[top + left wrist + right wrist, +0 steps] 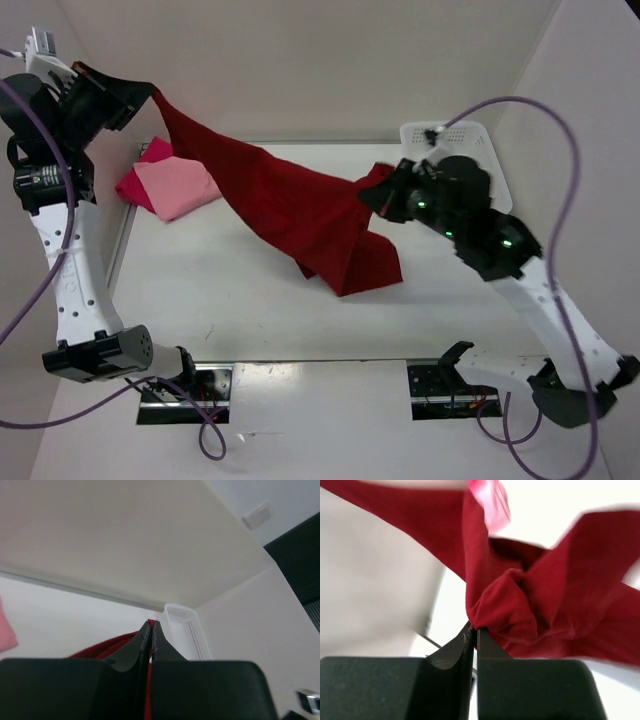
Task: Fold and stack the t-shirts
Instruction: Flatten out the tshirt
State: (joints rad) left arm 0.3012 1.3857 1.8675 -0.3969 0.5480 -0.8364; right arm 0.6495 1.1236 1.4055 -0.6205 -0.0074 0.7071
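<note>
Now the dark red shirt [290,205] hangs stretched mid-air;
both clamp its cloth, left gripper [148,93] and right gripper [380,192]; spread unevenly; right's bite seems bunched.

Stretched dark red t-shirt [290,205] between both jaws, pink t-shirts [175,188] far left

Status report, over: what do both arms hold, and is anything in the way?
Left fingers and right fingers both shut on dark red cloth t-shirt. Shirt hangs stretched between them, unfolded. Nothing blocks; pale pink cloth shirt lies far left.
</note>
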